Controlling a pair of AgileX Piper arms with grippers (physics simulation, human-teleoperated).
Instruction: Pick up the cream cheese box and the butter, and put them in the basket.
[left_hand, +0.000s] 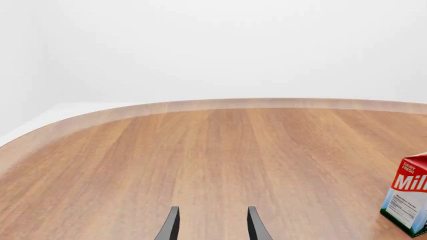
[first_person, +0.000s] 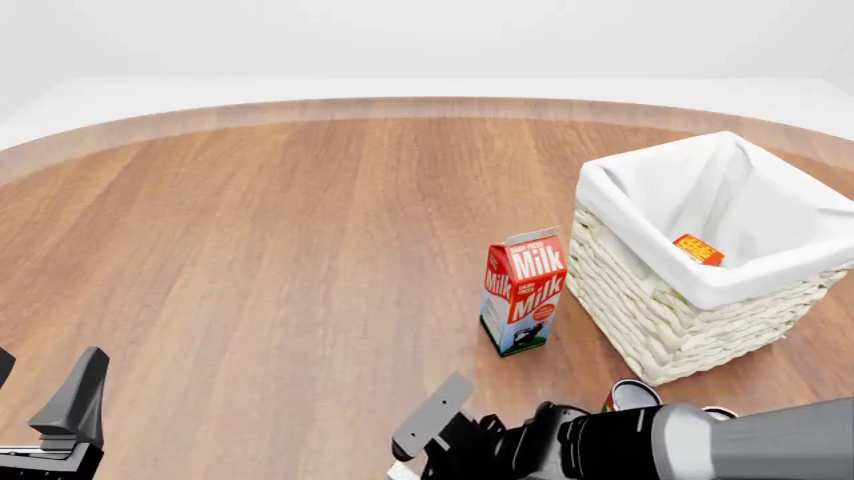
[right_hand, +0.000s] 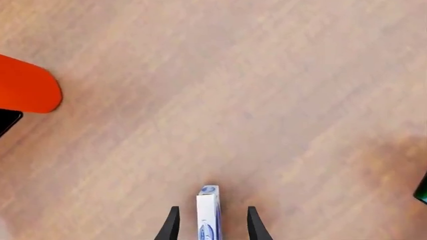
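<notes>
The butter (first_person: 697, 249), a red-and-orange carton, lies inside the basket (first_person: 663, 308) against its white lining. In the right wrist view the cream cheese box (right_hand: 207, 212) shows as a narrow white-and-blue edge on the table. My right gripper (right_hand: 211, 225) is open, one finger on each side of the box, with a gap both sides. In the front view only a whitish corner of the box (first_person: 398, 470) peeks out under the right gripper (first_person: 416, 450). The left gripper (left_hand: 212, 226) is open and holds nothing; it sits low at the near left (first_person: 40, 388).
A red-and-white Milk carton (first_person: 523, 291) stands upright just left of the basket, also at the edge of the left wrist view (left_hand: 408, 195). A red-and-white object (first_person: 634, 394) sits by the right arm near the basket's front. An orange-red shape (right_hand: 27, 86) is partly in view.
</notes>
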